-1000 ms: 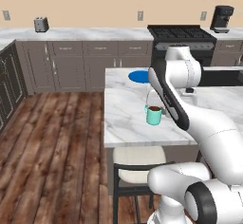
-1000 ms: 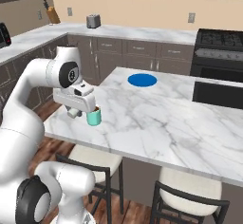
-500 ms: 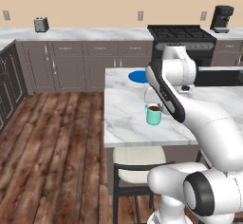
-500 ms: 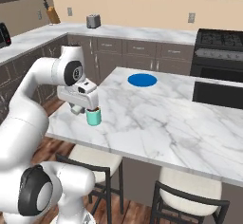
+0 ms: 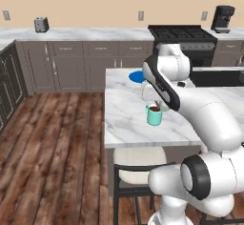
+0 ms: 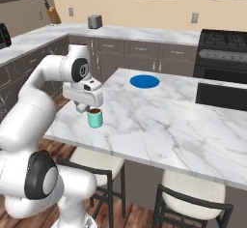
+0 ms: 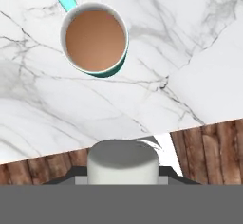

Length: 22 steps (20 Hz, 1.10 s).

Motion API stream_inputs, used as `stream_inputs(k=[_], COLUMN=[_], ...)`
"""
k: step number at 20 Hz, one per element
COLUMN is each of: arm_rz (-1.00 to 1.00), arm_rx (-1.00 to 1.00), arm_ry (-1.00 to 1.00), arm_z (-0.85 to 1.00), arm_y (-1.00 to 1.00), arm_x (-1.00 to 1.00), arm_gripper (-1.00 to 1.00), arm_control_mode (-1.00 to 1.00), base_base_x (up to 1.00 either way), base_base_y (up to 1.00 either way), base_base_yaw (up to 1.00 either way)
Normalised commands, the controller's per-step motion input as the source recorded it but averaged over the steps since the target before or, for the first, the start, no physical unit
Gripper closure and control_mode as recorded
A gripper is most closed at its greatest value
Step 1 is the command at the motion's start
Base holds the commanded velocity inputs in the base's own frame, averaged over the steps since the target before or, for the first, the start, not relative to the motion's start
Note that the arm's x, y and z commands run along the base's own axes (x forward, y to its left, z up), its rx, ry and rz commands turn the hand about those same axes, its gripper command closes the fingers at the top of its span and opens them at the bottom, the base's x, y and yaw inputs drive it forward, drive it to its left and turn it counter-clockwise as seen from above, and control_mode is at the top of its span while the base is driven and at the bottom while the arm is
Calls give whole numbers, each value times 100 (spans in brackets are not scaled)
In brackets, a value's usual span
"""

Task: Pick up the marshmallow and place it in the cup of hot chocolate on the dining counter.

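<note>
1. Hand view, lower centre: the marshmallow [image 7: 122, 163], a short white cylinder, sits pinched between the fingers of the hand [image 7: 122, 178], whose dark tips flank it at the bottom edge.
2. Hand view, upper left: the cup of hot chocolate [image 7: 95, 39] stands on the marble table [image 7: 42, 109], brown liquid showing and its teal handle pointing to the upper left corner.
3. Hand view, lower right: wooden floor [image 7: 213, 152] shows past the table's edge.
4. Left base view, centre: the hand [image 5: 160, 106] hangs just above the cup of hot chocolate [image 5: 154, 116], which stands near the front edge of the table [image 5: 128, 124].
5. Left base view, above centre: a blue plate [image 5: 137, 76] lies at the table's far side, well apart from the cup.
6. Right base view, left of centre: the hand [image 6: 87, 107] hovers just beside and above the cup [image 6: 95, 119]; the plate [image 6: 144, 81] lies at upper centre.
7. Right base view, lower part: cushioned stools [image 6: 193, 193] stand under the table's overhang.
</note>
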Motion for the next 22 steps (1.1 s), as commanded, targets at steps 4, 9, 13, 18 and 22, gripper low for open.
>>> stream_inputs(k=[4,9,13,18,22], arm_rz=[0,0,0,0,0], arm_rx=[0,0,0,0,0], arm_ry=[8,6,4,1,0], arm_z=[-6,-21,-25,-27,-14], arm_y=[0,0,0,0,0], arm_x=[83,96,85,55,6], arm_gripper=[100,100,100,100,100], arm_control_mode=[-100,-100,-100,-100,-100], base_base_x=[0,0,0,0,0], base_base_y=[0,0,0,0,0], base_base_yaw=[0,0,0,0,0])
